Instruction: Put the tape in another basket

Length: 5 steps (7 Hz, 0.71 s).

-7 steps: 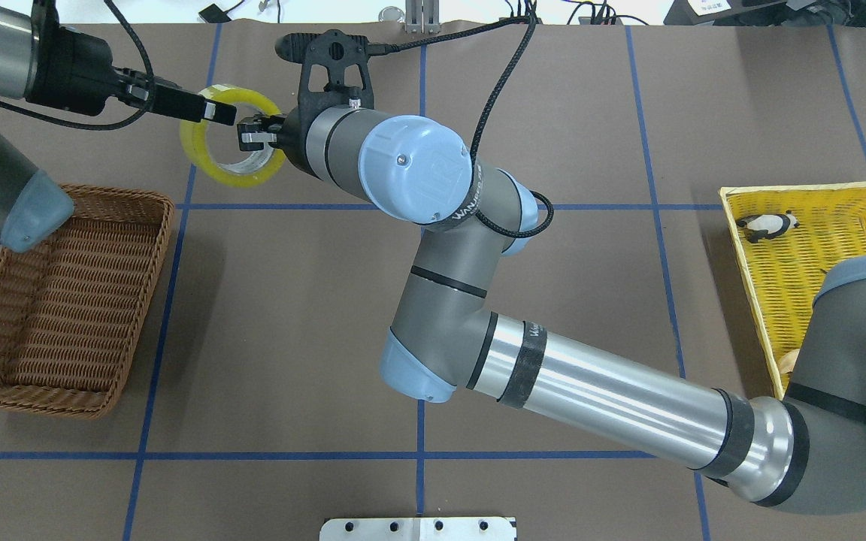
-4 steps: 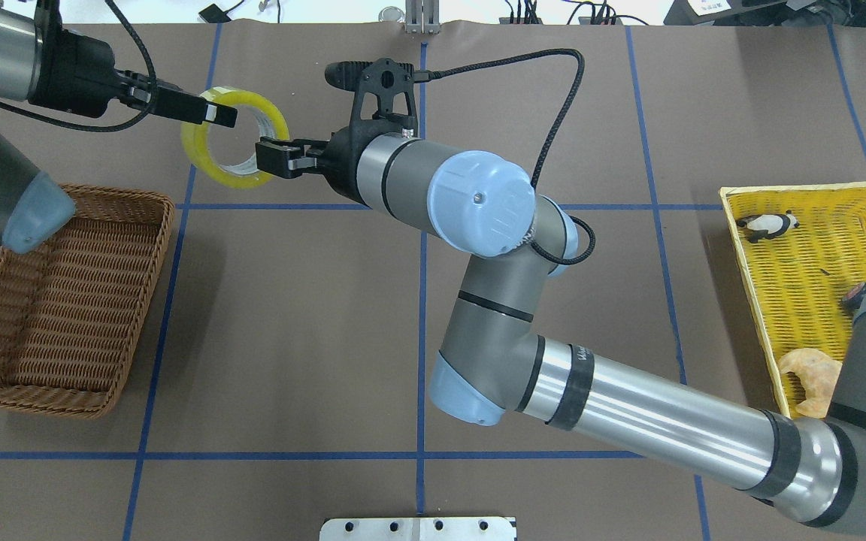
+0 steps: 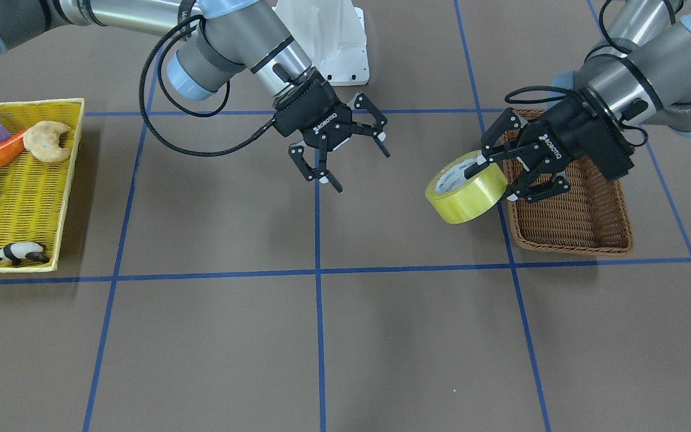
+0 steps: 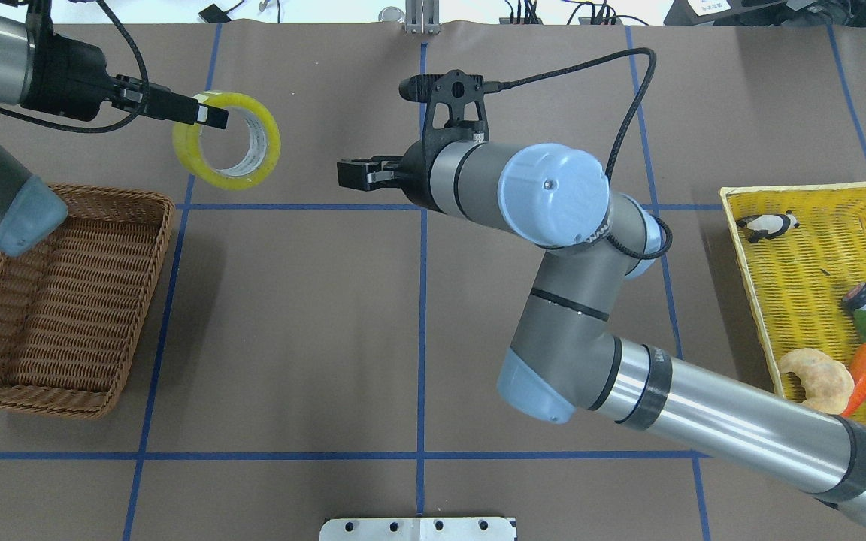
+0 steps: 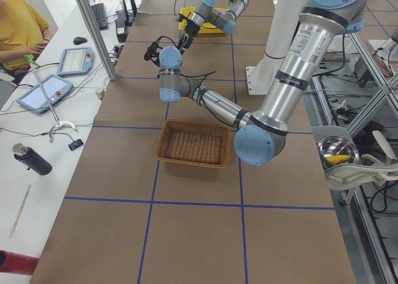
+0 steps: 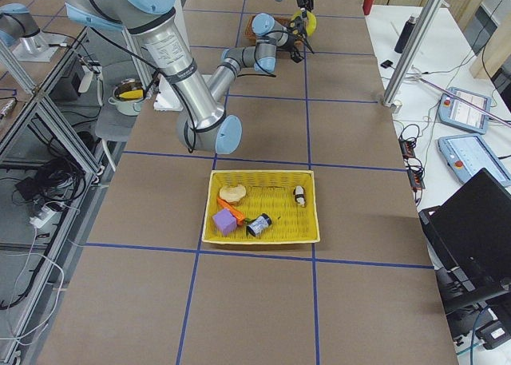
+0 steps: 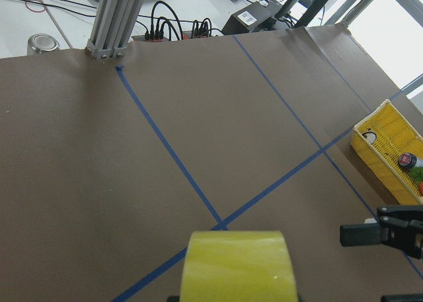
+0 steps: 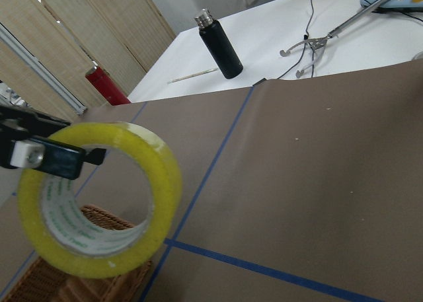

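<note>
Brown paper crossed by blue grid lines covers the table (image 4: 290, 315), and above it the left gripper (image 3: 494, 179) pinches the wall of the wide roll of translucent yellow packing tape (image 3: 464, 197), one finger inside the white printed core and one outside, holding it clear of the surface. Seen from overhead, the roll hangs at about 1 o'clock from the rectangular brown woven wicker basket (image 4: 65, 300), just beyond its far corner. At the roll's 3 o'clock, well apart, the right gripper (image 3: 362, 171) hangs empty with jaws spread wide, and the bright yellow flat woven tray (image 4: 794, 285) lies farther out toward 3 o'clock
</note>
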Each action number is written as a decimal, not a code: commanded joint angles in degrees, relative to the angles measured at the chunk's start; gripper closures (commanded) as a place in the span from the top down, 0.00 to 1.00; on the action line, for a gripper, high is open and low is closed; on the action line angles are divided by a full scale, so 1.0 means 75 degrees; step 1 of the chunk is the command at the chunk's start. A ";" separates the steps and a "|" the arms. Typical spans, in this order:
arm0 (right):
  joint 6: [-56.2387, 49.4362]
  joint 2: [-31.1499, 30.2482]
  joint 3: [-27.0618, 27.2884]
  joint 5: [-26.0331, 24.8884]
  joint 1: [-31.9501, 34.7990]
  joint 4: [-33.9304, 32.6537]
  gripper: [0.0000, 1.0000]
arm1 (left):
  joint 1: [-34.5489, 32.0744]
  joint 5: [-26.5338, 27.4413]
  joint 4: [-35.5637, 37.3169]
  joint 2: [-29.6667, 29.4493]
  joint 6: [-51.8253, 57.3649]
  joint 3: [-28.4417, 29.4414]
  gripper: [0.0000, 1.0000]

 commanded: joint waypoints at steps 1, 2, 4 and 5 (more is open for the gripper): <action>-0.0223 -0.0100 0.0003 0.2179 0.1736 -0.2134 1.00 | -0.0036 0.0000 -0.0105 0.0189 -0.1251 -0.0032 0.00; -0.1570 -0.0100 -0.0032 0.2957 0.2406 -0.3294 1.00 | -0.0059 0.0000 -0.0350 0.0329 -0.2280 -0.0055 0.00; -0.3894 -0.0658 -0.0033 0.3583 0.3555 -0.4603 1.00 | -0.0420 -0.0012 -0.0714 0.0983 -0.3274 -0.0067 0.00; -0.4658 -0.1231 -0.0033 0.3934 0.4176 -0.4606 1.00 | -0.0550 -0.0023 -0.0901 0.1358 -0.3321 -0.0067 0.00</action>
